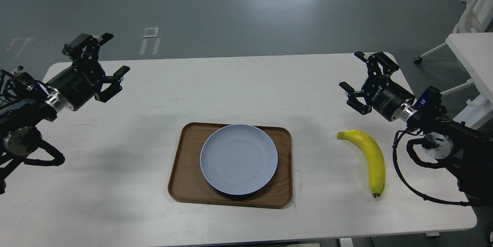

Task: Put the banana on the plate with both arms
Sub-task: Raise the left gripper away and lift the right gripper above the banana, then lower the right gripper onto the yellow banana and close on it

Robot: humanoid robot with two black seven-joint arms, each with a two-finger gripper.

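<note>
The yellow banana (370, 156) lies on the white table at the right, greenish stem end to the upper left and brown tip toward me. The pale blue-grey plate (238, 159) sits empty on a brown wooden tray (184, 179) in the middle. My right gripper (353, 71) is open and empty, above the table just beyond the banana's stem end. My left gripper (111, 54) is open and empty, raised over the table's far left, well away from the plate.
The white table (231, 85) ends close behind both grippers and just right of the banana. A second white table (472, 56) and white chair legs stand on the grey floor at the right.
</note>
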